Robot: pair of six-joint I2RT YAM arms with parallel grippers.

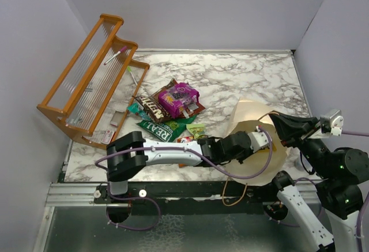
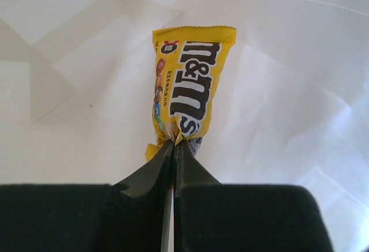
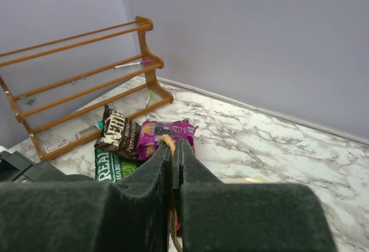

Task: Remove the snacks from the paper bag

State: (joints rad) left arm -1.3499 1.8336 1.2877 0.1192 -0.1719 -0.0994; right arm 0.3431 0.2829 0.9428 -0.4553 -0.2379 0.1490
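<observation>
The beige paper bag (image 1: pixel 243 116) stands at the front right, its mouth towards my left arm. My left gripper (image 2: pixel 174 142) is inside it, its fingers hidden in the top view, and is shut on the lower end of a yellow M&M's packet (image 2: pixel 190 82) against the bag's pale inner wall (image 2: pixel 300 61). My right gripper (image 1: pixel 276 119) is shut on the bag's brown cord handle (image 3: pixel 168 142) at the bag's far right rim. Other snacks lie in a pile left of the bag: a magenta packet (image 1: pixel 179 97), a brown one (image 1: pixel 151 107), a green bag (image 1: pixel 164 128).
An orange wooden rack (image 1: pixel 86 79) stands tilted at the back left with a pen (image 1: pixel 115 55) on it and small items beneath. Grey walls close in the marble table (image 1: pixel 248 76) on three sides. The snack pile also shows in the right wrist view (image 3: pixel 118 132).
</observation>
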